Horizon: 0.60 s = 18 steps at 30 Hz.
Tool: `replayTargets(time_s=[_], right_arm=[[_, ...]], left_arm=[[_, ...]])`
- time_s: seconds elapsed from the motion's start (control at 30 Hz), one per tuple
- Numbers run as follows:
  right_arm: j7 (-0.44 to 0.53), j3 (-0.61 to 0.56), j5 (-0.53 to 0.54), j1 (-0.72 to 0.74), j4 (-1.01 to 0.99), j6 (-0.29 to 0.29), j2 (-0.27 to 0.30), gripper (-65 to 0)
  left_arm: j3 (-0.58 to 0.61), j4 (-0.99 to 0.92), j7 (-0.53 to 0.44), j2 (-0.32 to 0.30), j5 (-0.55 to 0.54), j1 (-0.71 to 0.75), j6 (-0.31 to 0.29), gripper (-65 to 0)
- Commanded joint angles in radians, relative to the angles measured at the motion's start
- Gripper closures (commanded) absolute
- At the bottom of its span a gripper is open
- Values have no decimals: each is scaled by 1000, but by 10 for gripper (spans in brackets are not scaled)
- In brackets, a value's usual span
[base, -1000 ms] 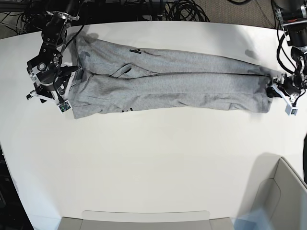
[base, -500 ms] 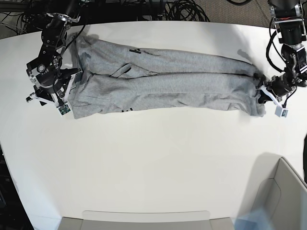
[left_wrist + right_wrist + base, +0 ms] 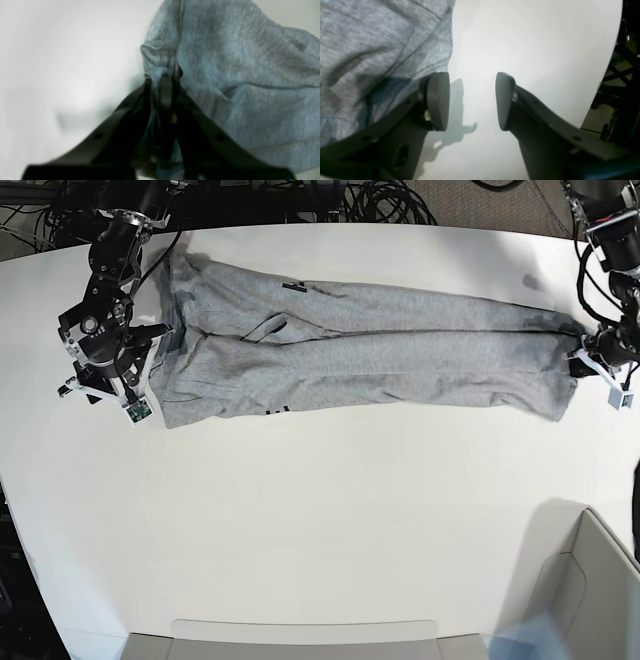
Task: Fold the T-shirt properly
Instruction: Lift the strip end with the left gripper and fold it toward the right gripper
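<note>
Grey T-shirt, a long band along the tabletop's far edge: our left pincer pinches one end, right pincer spread, so we judge a pull to the right comes next.

Heather-grey T-shirt, flecked pale and dark, with small black marks of print at its upper fold and lower edge; plain white table beneath the T-shirt; black fingers beside the T-shirt's edge; black cables beyond the table
</note>
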Motion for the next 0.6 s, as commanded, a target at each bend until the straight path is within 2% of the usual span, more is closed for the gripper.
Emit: replayTargets(time_s=[0.0, 0.07, 0.3, 0.43, 0.5, 0.57], right_arm=[[10, 1, 0, 15, 17, 15, 7, -293], [10, 1, 0, 15, 17, 15, 7, -293], [10, 1, 0, 12, 17, 15, 7, -293], [10, 1, 0, 13, 17, 15, 5, -293], [10, 1, 0, 13, 17, 15, 5, -293], [10, 1, 0, 15, 17, 15, 5, -293]], left_arm=[[-1, -4, 94, -15, 70, -8, 23, 0], [-4, -4, 124, -16, 70, -32, 23, 0], [-162, 10, 258, -15, 75, -39, 23, 0], [-170, 211, 334, 3, 73, -28, 23, 0], [-173, 338, 382, 53, 75, -8, 23, 0], [-200, 470, 433, 71, 76, 15, 23, 0]])
